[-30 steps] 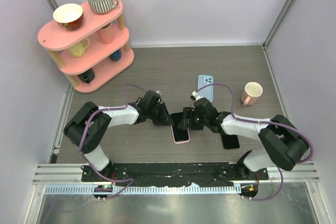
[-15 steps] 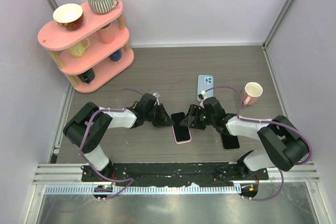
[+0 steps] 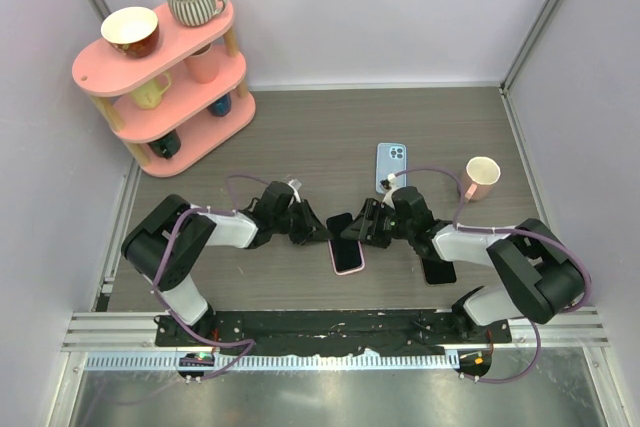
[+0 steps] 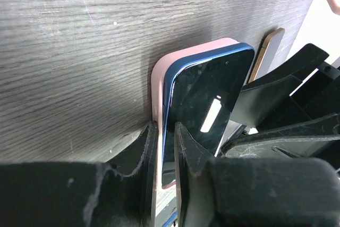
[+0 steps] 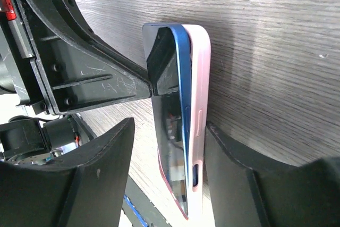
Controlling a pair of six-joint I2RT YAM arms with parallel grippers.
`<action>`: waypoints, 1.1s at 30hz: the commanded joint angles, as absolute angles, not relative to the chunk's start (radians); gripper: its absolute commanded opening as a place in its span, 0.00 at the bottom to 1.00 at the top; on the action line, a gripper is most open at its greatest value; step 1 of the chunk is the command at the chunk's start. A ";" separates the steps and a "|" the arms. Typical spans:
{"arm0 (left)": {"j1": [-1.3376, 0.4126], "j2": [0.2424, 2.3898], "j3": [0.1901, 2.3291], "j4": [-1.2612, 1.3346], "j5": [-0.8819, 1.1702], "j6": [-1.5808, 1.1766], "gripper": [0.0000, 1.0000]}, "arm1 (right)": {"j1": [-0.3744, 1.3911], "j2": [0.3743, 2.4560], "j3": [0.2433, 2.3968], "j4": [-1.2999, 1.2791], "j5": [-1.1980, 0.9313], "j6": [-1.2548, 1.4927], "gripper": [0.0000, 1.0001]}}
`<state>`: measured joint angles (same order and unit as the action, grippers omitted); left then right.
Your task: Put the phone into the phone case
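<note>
A blue-edged phone (image 4: pixel 204 110) with a dark screen lies in a pink case (image 4: pixel 157 83) on the table, its blue edge showing above the case rim. My left gripper (image 4: pixel 164 131) is shut on the near long edge of phone and case together. In the right wrist view the phone (image 5: pixel 169 131) and case (image 5: pixel 201 78) stand between the fingers of my open right gripper (image 5: pixel 170 126); one finger (image 5: pixel 234 158) touches the case side, the other stands off the screen. From above, the phone (image 3: pixel 345 252) lies between the left gripper (image 3: pixel 318 231) and the right gripper (image 3: pixel 358 230).
A light blue phone or case (image 3: pixel 392 165) lies behind the right arm, a black phone (image 3: pixel 437 269) beside its forearm, and a pink mug (image 3: pixel 480 177) at the right. A pink three-tier shelf (image 3: pixel 165 87) with mugs stands at the back left.
My right gripper still stands open around the phone's end. The left gripper stays clamped on the phone and case.
</note>
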<state>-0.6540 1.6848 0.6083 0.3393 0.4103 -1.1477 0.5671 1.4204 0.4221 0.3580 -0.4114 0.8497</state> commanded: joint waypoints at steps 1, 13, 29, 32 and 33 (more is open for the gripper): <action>-0.703 1.712 0.607 0.328 0.486 -1.155 0.12 | 0.589 1.405 0.469 0.503 -0.526 0.865 0.55; -0.703 1.701 0.615 0.305 0.477 -1.140 0.13 | 0.589 1.439 0.465 0.410 -0.486 0.784 0.23; -0.537 1.287 0.824 -0.213 0.384 -0.838 0.48 | 0.589 1.086 0.471 0.354 -0.451 0.649 0.01; -0.522 1.162 0.856 -0.279 0.397 -0.754 0.69 | 0.589 0.982 0.442 0.422 -0.474 0.661 0.01; -0.519 1.135 0.861 -0.291 0.408 -0.743 0.73 | 0.588 0.956 0.431 0.487 -0.500 0.669 0.01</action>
